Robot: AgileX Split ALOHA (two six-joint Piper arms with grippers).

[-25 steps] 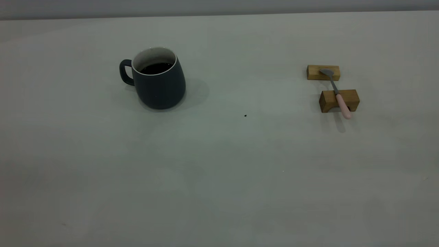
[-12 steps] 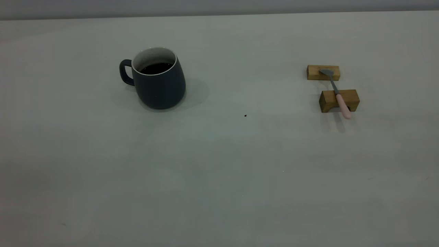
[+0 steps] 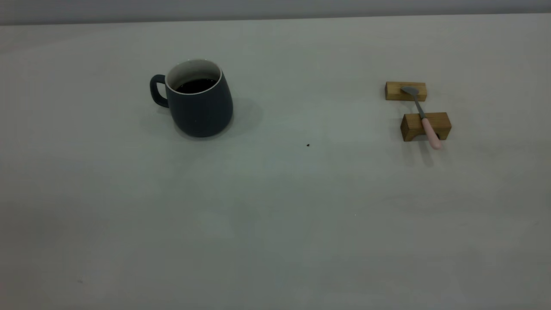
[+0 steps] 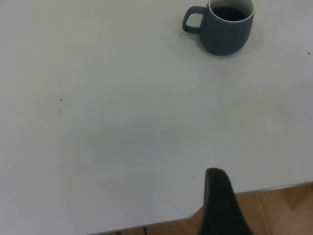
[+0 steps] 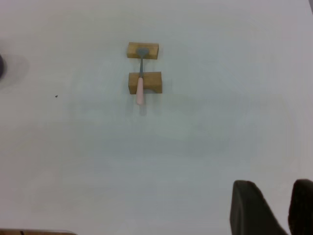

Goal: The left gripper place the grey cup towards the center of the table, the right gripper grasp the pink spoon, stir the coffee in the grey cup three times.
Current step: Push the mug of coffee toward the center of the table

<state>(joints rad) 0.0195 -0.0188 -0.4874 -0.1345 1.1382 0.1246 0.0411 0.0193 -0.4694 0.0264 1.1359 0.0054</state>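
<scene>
**Cup and spoon sitting untouched on the table**

A dark grey cup (image 3: pixel 199 99) is standing upright on the left half of an off-white table (image 3: pixel 275 215), toward the far side. Its loop handle is pointing left, and dark coffee (image 3: pixel 196 85) is filling the lower part of its white inside. Nothing is touching the cup.

Well apart from it, on the right side of the table, a pink spoon (image 3: pixel 422 117) is lying across two small wooden blocks (image 3: pixel 425 126). Its grey metal bowl is resting on the farther block, and its pink handle is crossing the nearer block and sticking out past that block's front edge. A tiny dark speck (image 3: pixel 308 145) is sitting on the bare table between cup and spoon.

Neither arm is showing in the outside view. In the left wrist view, only one black finger (image 4: pixel 222 205) of the left gripper is showing, near the table's edge and far from the cup, but that claw is open. In the right wrist view, the right gripper (image 5: pixel 288 208) is hanging far from the spoon, its two black fingers (image 5: pixel 252 208) parted by a gap and grasping nothing.
</scene>
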